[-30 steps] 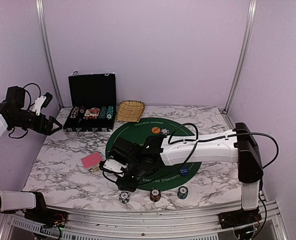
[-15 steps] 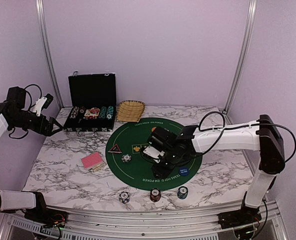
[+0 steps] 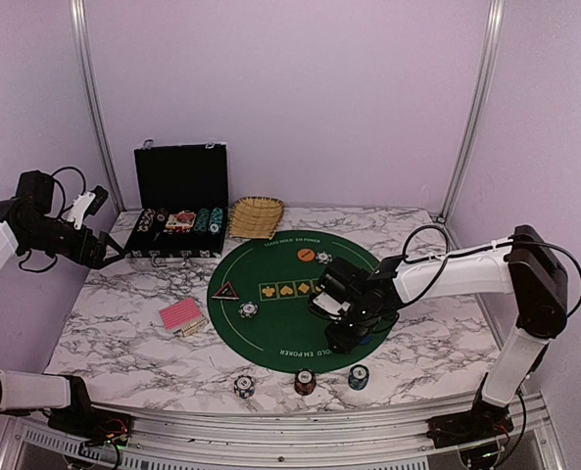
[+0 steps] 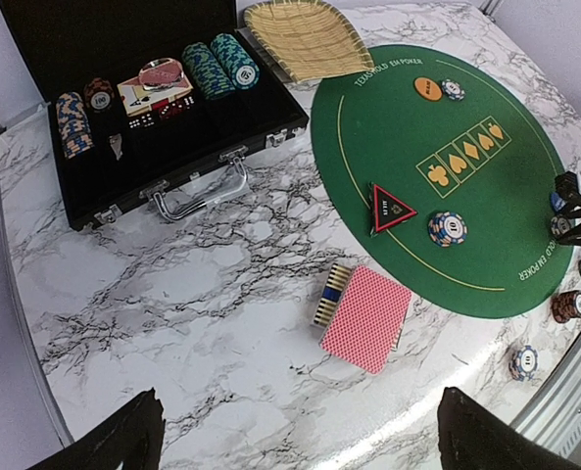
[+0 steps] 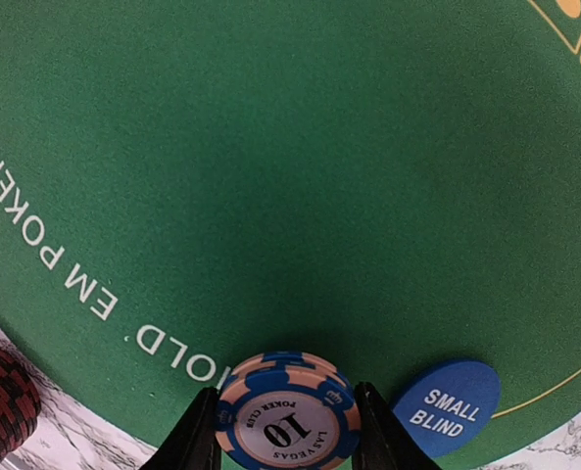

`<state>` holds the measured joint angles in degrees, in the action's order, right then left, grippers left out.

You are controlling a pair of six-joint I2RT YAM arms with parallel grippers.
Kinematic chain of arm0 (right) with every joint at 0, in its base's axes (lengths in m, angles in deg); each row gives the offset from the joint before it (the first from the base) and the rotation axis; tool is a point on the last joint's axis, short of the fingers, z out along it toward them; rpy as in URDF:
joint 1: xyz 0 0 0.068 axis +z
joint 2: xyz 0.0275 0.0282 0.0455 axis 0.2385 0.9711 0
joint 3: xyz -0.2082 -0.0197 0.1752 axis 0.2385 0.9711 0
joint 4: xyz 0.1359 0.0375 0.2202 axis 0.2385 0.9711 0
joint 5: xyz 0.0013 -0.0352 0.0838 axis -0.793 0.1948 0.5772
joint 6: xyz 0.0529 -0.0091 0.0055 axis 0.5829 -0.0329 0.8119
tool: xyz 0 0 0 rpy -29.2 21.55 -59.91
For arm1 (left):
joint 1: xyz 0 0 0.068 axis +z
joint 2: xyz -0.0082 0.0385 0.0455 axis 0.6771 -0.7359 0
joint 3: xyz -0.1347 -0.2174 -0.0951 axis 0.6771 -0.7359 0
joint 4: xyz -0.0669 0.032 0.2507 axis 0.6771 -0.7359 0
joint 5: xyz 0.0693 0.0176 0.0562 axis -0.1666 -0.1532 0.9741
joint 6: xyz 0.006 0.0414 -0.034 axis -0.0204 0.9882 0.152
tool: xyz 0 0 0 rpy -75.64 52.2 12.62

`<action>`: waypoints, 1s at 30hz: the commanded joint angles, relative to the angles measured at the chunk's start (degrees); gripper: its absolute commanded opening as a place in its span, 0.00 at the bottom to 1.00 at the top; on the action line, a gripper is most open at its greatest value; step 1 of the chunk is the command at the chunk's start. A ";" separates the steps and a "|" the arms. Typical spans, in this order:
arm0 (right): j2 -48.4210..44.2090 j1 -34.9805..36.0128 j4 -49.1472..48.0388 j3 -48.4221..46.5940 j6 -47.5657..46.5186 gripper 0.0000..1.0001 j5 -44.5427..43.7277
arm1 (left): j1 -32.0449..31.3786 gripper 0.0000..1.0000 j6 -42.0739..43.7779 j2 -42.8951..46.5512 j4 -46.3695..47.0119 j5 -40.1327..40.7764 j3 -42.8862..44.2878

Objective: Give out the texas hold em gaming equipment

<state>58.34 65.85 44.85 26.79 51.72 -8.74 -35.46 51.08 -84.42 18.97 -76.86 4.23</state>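
1. The right gripper (image 5: 288,436) is clamped on a blue-and-orange poker chip (image 5: 288,401), low over the green mat (image 5: 221,147) at its near edge, just beside the blue small-blind disc (image 5: 445,409).
2. The left gripper (image 4: 300,448) hangs wide open and empty, well left of the mat.
3. On the mat lie the black-red triangle (image 3: 225,290) with one chip (image 3: 248,310) beside it, and the orange disc (image 3: 307,255).
4. Three chip stacks (image 3: 305,381) stand just off the mat's near edge.
5. The card deck (image 3: 179,314) lies left of the mat, and the black case (image 3: 177,220) beyond it holds more chips. I'd judge the job about half done.
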 commanded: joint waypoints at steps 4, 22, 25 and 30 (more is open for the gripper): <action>0.15 -1.48 -3.78 -0.03 1.28 0.04 -0.78 | -2.55 0.99 2.24 -1.08 -3.12 -0.28 -1.11; -0.19 -1.79 -2.15 -1.33 0.99 0.50 -0.37 | -4.89 0.99 2.63 -1.47 -3.68 1.24 -0.59; -1.04 -1.85 -0.90 -2.46 0.90 0.55 -0.65 | -4.96 0.99 2.51 -1.48 -3.68 1.30 -0.43; -2.51 -1.08 1.73 -5.18 1.08 0.60 -1.31 | -4.90 0.99 2.19 -1.80 -3.69 1.23 0.47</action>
<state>58.67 64.56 44.09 25.46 52.48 -8.91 -40.22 53.31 -85.95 17.00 -75.76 3.24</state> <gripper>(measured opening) 0.596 0.989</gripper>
